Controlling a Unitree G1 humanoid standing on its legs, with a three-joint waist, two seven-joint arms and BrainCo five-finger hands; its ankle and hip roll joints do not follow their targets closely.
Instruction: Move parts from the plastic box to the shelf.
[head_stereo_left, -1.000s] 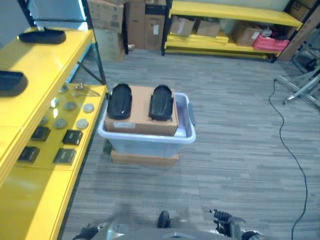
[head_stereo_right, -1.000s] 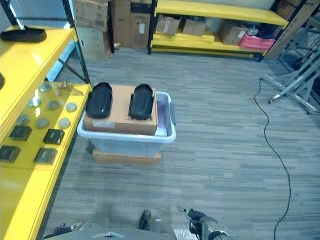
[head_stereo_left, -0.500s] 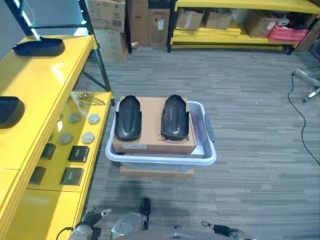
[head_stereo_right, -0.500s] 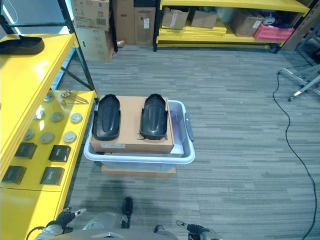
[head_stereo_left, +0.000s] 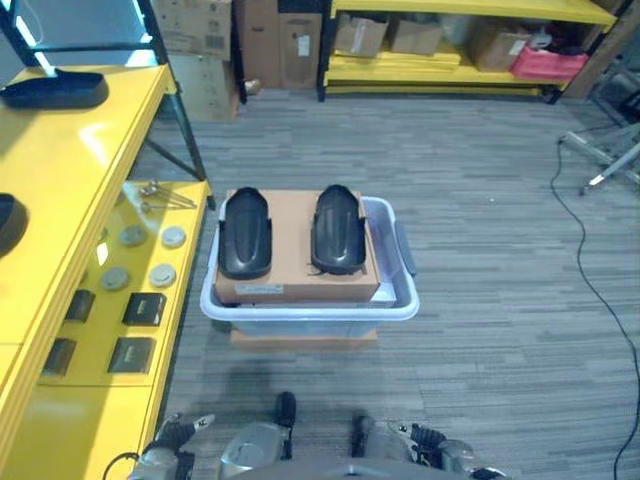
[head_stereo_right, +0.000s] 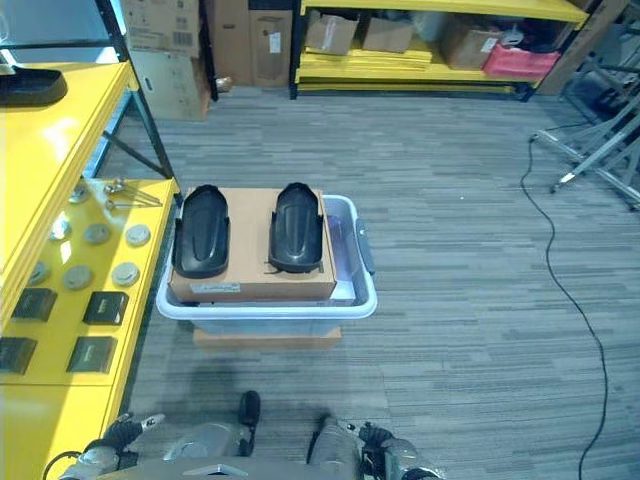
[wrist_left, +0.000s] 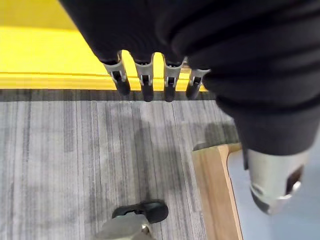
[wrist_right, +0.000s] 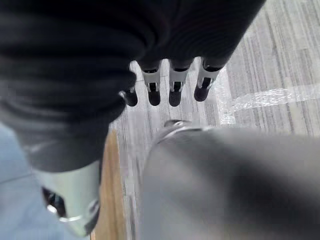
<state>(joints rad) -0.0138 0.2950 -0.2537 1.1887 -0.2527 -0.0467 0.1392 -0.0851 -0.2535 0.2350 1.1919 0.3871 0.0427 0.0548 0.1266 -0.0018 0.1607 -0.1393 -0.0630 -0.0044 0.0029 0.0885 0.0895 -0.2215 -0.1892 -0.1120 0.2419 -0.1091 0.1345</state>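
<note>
A: Where are the hands?

B: Both hang low, near the bottom edge of the head views. The left hand (wrist_left: 150, 75) holds nothing; in its wrist view the fingers (wrist_left: 145, 85) run straight in a row, relaxed, over the grey floor (wrist_left: 75, 150) with the yellow shelf (wrist_left: 60, 55) past their tips. The right hand (wrist_right: 165, 75) is likewise empty, fingers straight and loose above the floor.

A: And the parts?

B: Two black curved parts lie side by side on a brown cardboard box (head_stereo_left: 296, 250) that sits in the pale plastic box (head_stereo_left: 400, 300). The left part (head_stereo_left: 245, 232) is near the carton's left edge, the right part (head_stereo_left: 338, 229) nearer its right. The plastic box stands on another cardboard box on the floor, just beside the shelf.

A: What's on the shelf?

B: On the lower level, round metal discs (head_stereo_left: 162, 274) and dark square pieces (head_stereo_left: 144, 308). On the upper level, a black part (head_stereo_left: 55, 90) at the far end.
</note>
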